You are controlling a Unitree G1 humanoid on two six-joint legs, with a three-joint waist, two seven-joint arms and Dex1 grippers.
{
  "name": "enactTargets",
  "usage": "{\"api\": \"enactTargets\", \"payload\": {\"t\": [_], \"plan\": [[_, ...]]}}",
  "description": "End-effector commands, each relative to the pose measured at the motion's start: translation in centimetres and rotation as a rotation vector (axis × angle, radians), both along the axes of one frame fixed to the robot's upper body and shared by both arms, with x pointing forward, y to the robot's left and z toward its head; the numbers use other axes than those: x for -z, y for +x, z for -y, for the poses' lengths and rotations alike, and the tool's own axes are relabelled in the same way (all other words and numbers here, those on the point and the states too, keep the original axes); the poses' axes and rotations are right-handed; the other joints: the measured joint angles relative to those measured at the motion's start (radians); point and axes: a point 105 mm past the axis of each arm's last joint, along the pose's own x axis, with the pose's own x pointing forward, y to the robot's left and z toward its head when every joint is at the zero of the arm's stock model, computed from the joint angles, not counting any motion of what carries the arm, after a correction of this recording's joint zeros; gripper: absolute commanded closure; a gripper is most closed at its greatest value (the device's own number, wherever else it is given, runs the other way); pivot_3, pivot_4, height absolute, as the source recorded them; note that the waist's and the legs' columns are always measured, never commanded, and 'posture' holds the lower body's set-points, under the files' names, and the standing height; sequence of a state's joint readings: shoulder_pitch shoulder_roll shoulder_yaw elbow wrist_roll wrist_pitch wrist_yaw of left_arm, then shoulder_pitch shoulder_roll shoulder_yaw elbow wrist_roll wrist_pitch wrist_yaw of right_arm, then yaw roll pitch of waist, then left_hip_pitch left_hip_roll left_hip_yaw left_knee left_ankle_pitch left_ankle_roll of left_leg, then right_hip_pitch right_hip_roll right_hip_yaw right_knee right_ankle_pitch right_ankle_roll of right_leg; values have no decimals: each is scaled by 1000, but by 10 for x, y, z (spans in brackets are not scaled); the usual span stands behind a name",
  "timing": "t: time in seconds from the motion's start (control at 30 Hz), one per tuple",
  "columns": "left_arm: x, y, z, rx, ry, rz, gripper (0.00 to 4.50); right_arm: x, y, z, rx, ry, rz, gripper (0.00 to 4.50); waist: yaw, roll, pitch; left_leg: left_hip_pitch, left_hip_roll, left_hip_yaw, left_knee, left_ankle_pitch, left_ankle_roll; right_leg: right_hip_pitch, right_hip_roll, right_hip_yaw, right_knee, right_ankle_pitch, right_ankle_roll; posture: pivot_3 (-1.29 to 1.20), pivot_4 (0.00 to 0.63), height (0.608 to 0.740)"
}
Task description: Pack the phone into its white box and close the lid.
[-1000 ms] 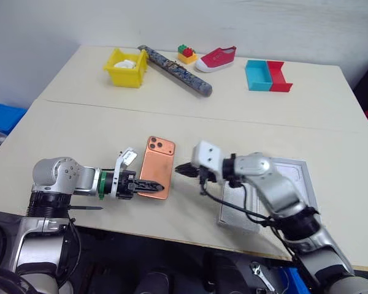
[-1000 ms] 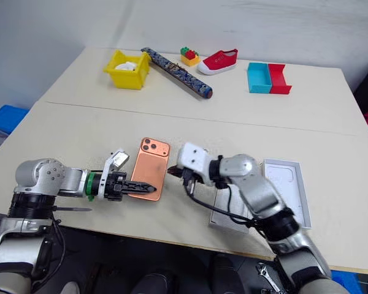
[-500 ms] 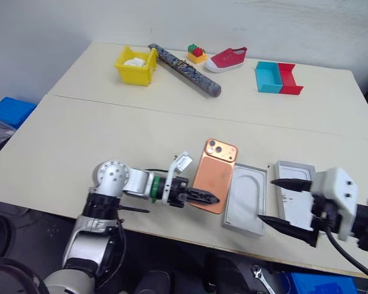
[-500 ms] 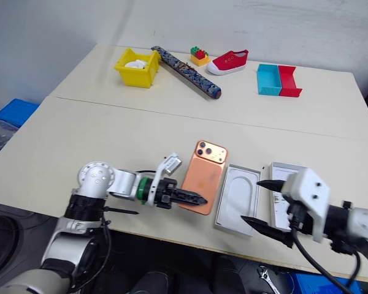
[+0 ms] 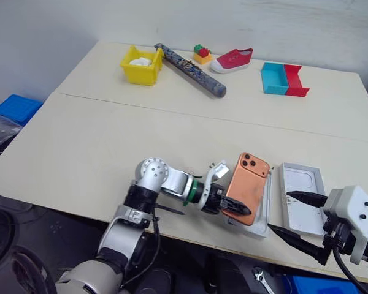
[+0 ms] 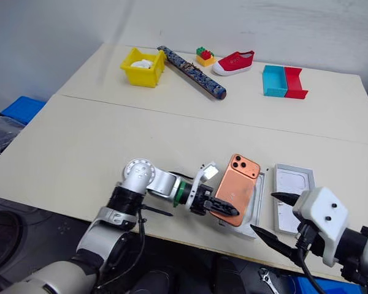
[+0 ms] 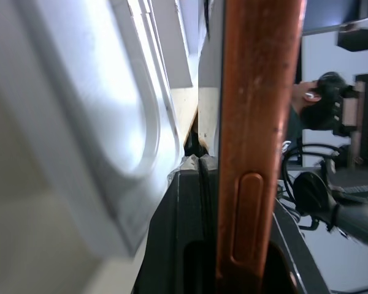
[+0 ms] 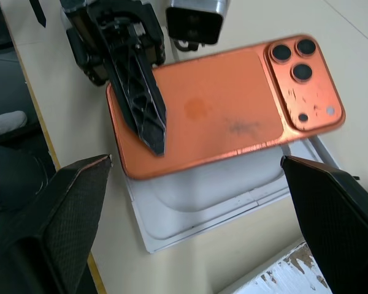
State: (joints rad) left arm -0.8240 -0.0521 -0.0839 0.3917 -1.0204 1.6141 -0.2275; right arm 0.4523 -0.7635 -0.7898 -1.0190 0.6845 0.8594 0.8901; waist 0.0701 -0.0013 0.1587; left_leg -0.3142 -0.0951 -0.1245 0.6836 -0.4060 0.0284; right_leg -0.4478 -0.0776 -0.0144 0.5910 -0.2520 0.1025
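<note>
Left claw (image 5: 230, 207) clamped on the near end of the phone (image 5: 248, 188), fingers pinching it from above and below (one black finger (image 8: 144, 104) lying across its orange back in the right wrist view). Phone carried camera cluster away from the robot, tilted, over a flat white insert with an oval recess (image 8: 190, 208) lying near the front edge of the table (image 5: 110, 141); cannot tell whether its underside touches that insert. Just to the right of the insert, a shallow white tray (image 5: 302, 199) lying open side up, white inside with a faint outline.

Right claw (image 5: 294, 215) released, spread to its widest, holding nothing, hovering at the table's front edge with one fingertip over the near part of the white tray.

Compared with a second ago: phone then flat on the table well to the left of the insert, left claw at its near end; now brought across to the right and over the insert. Right claw then nearly closed beside the phone's right edge; since then pulled back to the right and opened wide. Clutter at the far side of the table (yellow bin (image 5: 141, 65), red shoe (image 5: 232, 60)) unmoved.
</note>
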Motion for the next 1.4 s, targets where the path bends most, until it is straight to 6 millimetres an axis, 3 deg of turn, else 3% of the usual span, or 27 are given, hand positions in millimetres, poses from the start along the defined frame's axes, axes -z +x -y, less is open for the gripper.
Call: {"api": "enactTargets", "payload": {"t": [0.03,0.23,0.5,0.63,1.2,1.4], "plan": [[-6,0,11,12,6,17,4386,-4,1,-1,1,-11,40,0,0,0,0,0,0,0,0,0,0,0,0,0,0,0,0,0,150,740],[-1,1,14,-5,43,19,4386,-3,4,-2,5,-5,52,0,1,0,0,1,0,0,0,0,0,0,0,0,1,0,0,0,150,740],[-4,-2,16,15,29,23,1845,-2,8,-2,2,-6,59,0,2,0,0,1,0,0,0,0,0,0,0,0,1,0,0,0,150,740],[-17,-2,16,45,-14,35,605,-1,9,-2,1,-3,60,0,1,0,0,1,0,0,0,0,0,0,0,0,1,0,0,0,150,740],[-27,-22,10,252,27,298,605,2,14,-6,4,24,82,0,-1,0,0,1,0,1,1,0,0,0,0,0,1,0,0,0,150,740],[-24,-18,12,277,31,371,605,2,15,-7,7,30,91,0,-1,0,0,1,0,1,1,0,0,0,0,0,1,0,0,0,150,740]]}}
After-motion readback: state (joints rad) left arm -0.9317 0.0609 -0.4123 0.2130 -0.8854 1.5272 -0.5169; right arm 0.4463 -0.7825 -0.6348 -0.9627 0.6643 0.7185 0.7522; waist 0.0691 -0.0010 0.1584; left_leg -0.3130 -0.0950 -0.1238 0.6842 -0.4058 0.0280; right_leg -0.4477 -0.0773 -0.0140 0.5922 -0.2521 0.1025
